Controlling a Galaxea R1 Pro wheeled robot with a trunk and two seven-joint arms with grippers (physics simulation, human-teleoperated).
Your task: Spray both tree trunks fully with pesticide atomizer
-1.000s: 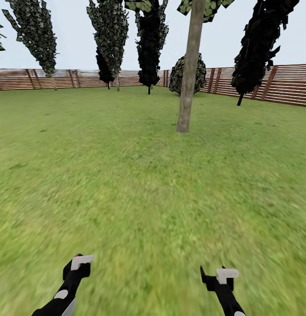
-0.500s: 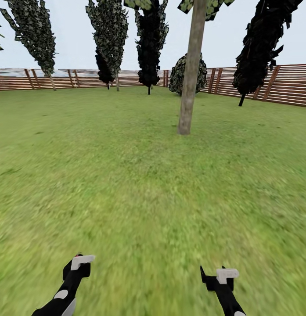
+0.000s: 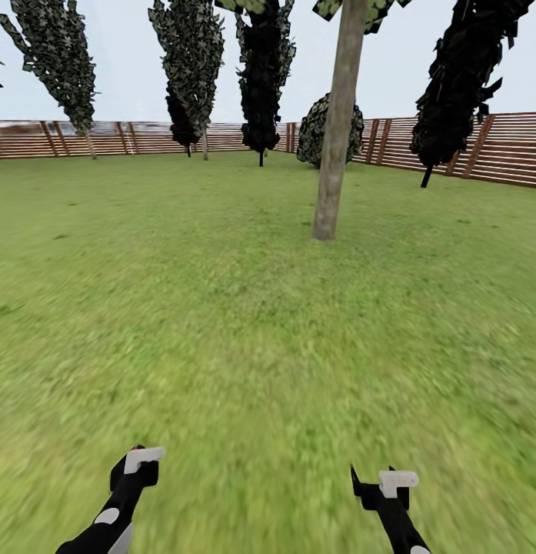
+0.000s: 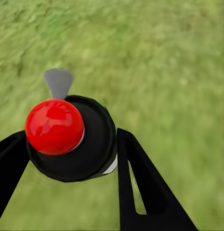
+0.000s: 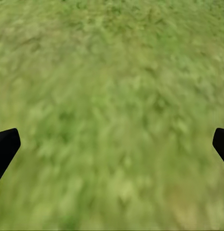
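My left gripper (image 3: pixel 137 460) (image 4: pixel 68 134) is shut on the pesticide atomizer (image 4: pixel 95 144), a small black bottle with a round red top, held low over the grass. In the head view a speck of its red top (image 3: pixel 135 447) shows above the gripper. My right gripper (image 3: pixel 375 481) (image 5: pixel 112 144) is open, and between its fingers there is just grass. One of the trees stands ahead and slightly right, its bare grey-brown tree trunk (image 3: pixel 335 131) leaning a little and rooted in the garden lawn (image 3: pixel 221 308) several metres away. The paved floor and any pesticide are out of view.
A brown slat fence (image 3: pixel 144 138) rings the far edge of the lawn. Dark columnar trees (image 3: pixel 261 77) and a round bush (image 3: pixel 317 131) stand along it, with another dark tree (image 3: pixel 452 92) at the right. Open grass lies between me and the trunk.
The whole head view has shifted: the trunk's base sits slightly lower and further right, so the camera has rolled forward. Both arms keep their pose.
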